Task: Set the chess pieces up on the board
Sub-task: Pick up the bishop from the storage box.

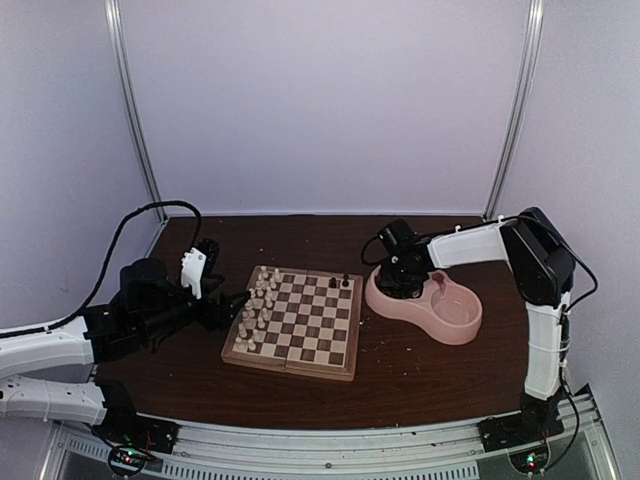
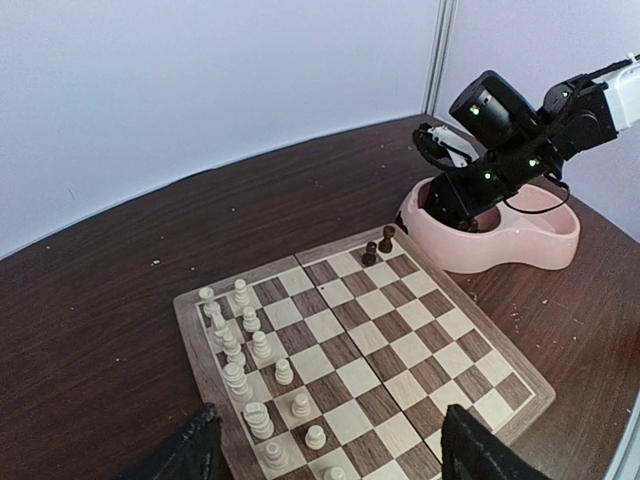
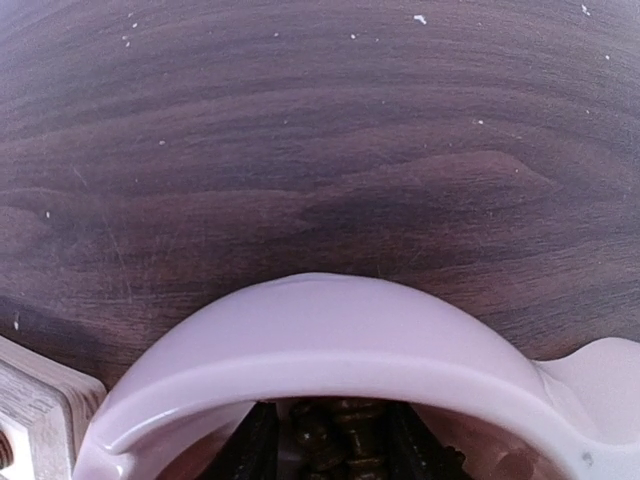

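Observation:
The board [image 1: 310, 322] lies mid-table. Several cream chess pieces [image 1: 256, 305] stand in two files along its left side, also in the left wrist view [image 2: 245, 345]. Two dark pieces [image 1: 339, 282] stand at its far right corner [image 2: 378, 246]. My left gripper [image 1: 236, 300] is open and empty, low at the board's left edge [image 2: 330, 462]. My right gripper [image 1: 400, 284] reaches down into the left bowl of the pink double bowl [image 1: 455, 318]. Its fingers [image 3: 255, 448] stand apart around several dark pieces [image 3: 345, 445] heaped there.
The pink double bowl's rim [image 3: 330, 340] fills the right wrist view, with dark tabletop beyond and the board's corner [image 3: 30, 410] at left. The bowl's right half [image 2: 540, 225] shows no pieces. Grey walls close the back and sides.

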Robot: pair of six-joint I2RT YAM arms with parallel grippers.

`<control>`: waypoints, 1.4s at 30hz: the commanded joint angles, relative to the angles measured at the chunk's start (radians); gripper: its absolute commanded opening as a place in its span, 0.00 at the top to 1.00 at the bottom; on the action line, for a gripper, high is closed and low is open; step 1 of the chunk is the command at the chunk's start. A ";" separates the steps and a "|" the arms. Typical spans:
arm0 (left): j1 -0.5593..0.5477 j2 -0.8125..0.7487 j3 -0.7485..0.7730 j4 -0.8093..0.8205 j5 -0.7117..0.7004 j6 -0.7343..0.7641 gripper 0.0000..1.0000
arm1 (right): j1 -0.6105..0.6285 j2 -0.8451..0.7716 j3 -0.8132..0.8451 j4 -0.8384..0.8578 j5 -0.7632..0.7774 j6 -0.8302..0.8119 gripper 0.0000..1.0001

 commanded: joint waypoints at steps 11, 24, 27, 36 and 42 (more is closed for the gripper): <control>0.002 -0.017 0.012 0.035 0.008 -0.009 0.24 | -0.017 -0.108 -0.097 0.024 -0.070 0.000 0.84; 0.002 -0.008 0.016 0.033 0.014 -0.006 0.24 | 0.005 -0.201 -0.128 0.036 -0.086 -0.071 0.93; 0.002 -0.009 0.015 0.035 0.008 -0.006 0.24 | 0.006 -0.218 -0.140 0.046 -0.085 -0.080 0.93; 0.002 0.019 0.023 0.038 0.027 -0.001 0.24 | 0.017 -0.275 -0.155 0.067 -0.140 -0.111 0.93; 0.002 0.053 0.039 0.037 0.051 0.004 0.24 | 0.023 -0.289 -0.179 0.114 -0.171 -0.128 0.92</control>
